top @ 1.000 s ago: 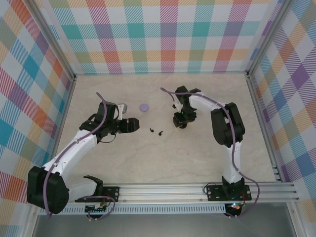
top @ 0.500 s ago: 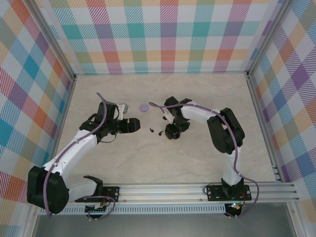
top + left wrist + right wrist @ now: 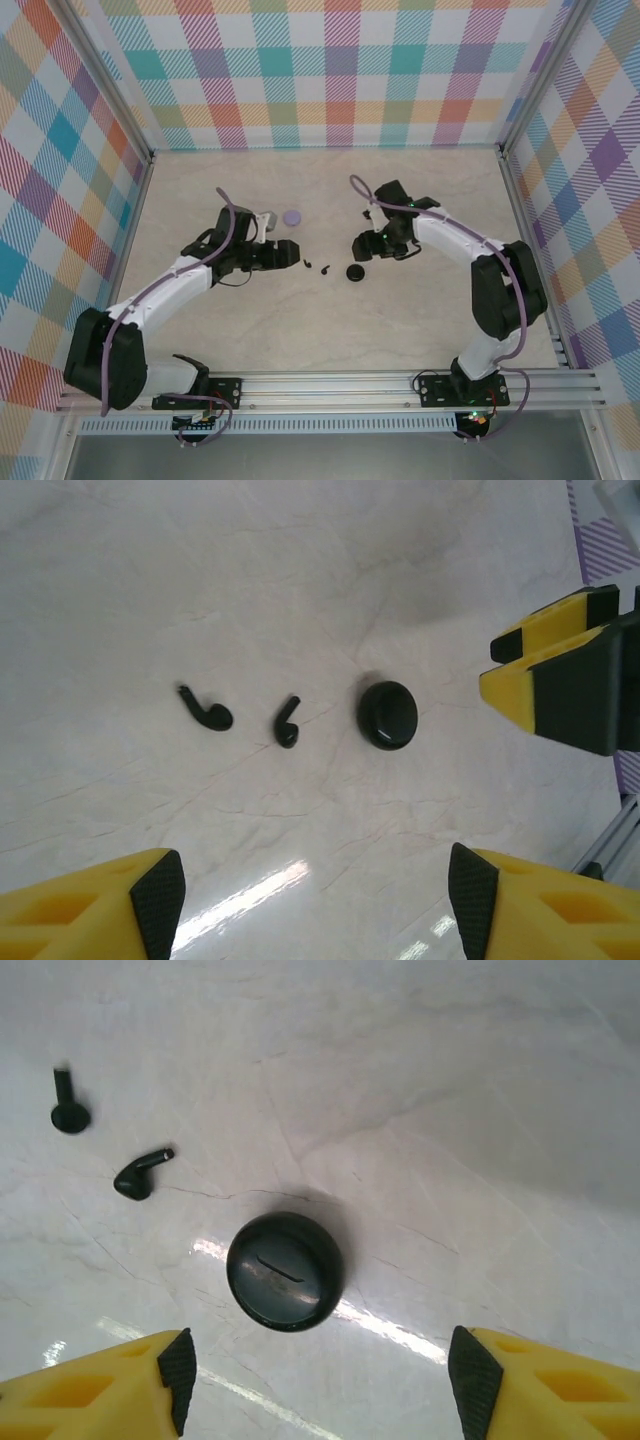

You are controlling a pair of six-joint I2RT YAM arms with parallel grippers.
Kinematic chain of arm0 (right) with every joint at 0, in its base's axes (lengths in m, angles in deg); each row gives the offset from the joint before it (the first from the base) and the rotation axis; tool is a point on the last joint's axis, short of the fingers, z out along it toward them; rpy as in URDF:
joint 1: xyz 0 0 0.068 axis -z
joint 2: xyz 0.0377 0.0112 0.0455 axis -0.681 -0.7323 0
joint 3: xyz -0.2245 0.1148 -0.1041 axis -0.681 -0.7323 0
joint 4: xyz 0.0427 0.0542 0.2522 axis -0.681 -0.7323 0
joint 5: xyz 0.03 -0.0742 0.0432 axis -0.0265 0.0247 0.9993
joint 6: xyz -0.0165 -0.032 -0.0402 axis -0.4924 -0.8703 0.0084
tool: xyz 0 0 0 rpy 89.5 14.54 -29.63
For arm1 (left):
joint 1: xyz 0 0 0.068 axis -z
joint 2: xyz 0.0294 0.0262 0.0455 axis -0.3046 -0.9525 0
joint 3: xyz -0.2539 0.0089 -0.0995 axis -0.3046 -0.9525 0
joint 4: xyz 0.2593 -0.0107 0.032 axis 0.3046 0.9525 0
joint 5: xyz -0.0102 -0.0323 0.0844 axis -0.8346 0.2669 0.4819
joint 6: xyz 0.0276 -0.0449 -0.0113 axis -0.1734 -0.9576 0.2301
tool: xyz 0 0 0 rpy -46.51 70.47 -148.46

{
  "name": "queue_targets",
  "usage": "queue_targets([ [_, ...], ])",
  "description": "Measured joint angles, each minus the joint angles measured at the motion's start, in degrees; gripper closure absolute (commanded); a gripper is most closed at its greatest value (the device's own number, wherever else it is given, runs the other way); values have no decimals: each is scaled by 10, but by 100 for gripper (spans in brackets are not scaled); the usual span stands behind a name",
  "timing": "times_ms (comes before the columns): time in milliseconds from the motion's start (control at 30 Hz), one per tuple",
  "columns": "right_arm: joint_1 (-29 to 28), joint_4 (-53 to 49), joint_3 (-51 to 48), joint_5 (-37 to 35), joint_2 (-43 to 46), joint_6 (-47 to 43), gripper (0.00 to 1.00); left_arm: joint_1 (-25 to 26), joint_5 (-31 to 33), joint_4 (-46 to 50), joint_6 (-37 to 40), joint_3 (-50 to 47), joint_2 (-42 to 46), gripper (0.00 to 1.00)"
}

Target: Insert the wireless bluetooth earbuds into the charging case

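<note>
A first small black stemmed earbud [image 3: 287, 723] is found lying on the pale marbled worktop [image 3: 400, 330] just left of the round black charging case [image 3: 354, 272], not touching it. A second black stemmed earbud [image 3: 207, 710] is found left of that again. Neither is seated in the case. The left tool [image 3: 291, 252] is held released and empty, left of the case beyond both earbuds. The right tool [image 3: 362, 247] is held released and empty just behind the case. A round lavender case [image 3: 292, 216] is noted behind and left, well apart.
</note>
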Motion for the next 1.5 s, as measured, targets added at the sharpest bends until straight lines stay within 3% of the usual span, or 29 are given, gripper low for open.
queue_targets([
  [233,49,36,-73,82,2,69,56,66,-3,-85,-62,16,-115,35],
  [600,52,126,-116,144,-17,141,68,122,-8,-195,-155,72,-258,48],
  [833,52,156,-116,159,-39,157,73,132,-8,-205,-171,92,-287,54],
  [1500,52,180,-116,175,-65,171,78,145,-17,-214,-180,110,-340,55],
])
